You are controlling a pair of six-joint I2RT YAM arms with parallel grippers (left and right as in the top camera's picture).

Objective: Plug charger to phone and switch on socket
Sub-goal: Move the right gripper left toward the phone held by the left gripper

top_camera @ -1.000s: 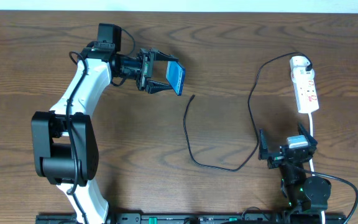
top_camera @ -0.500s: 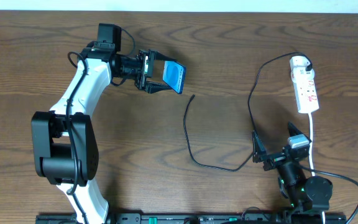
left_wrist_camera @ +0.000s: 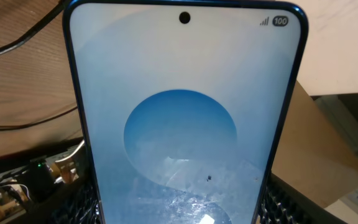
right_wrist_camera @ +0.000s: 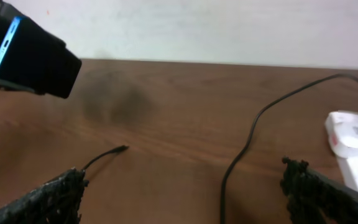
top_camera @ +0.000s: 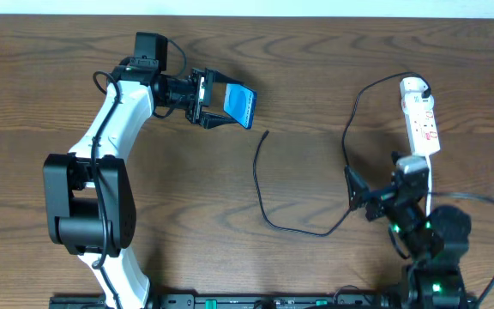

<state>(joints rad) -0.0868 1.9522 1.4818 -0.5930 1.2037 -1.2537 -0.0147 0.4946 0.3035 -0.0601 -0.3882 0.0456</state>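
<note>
Overhead: left jaws clamp phone [top_camera: 243, 106], raised off tabletop [top_camera: 316, 69]; right jaws spread wide, empty, between charger [top_camera: 257, 176] and socket [top_camera: 423, 124]; charger tip lies free.

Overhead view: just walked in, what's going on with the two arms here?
The left gripper holds the phone raised off the table, screen lit. The charger lies loose on the wood, its plug tip free and not yet in the phone; its other end runs to the socket on the right. The right gripper is open and empty, near the cable beside the socket.
</note>
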